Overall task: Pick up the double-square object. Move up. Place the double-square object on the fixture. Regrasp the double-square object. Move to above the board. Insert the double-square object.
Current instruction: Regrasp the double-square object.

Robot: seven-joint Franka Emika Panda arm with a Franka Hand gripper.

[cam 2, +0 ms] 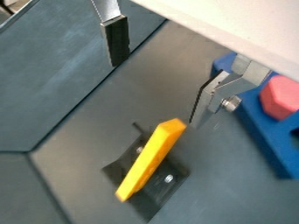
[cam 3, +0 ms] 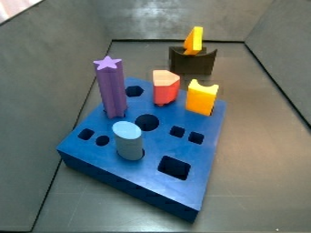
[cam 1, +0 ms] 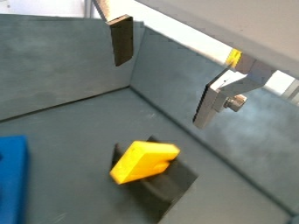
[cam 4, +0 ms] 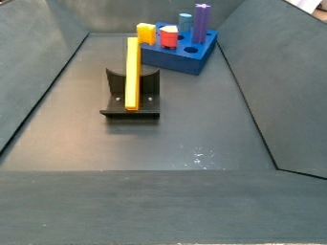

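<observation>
The gripper (cam 2: 163,70) hangs above the bar (cam 2: 151,159), its fingers (cam 2: 114,39) spread wide with nothing between them. The bar rests on the fixture (cam 4: 133,96), leaning against its upright. In a side view the board (cam 4: 179,53) lies at 1 o'clock from the fixture, on the counter (cam 4: 192,144).
</observation>
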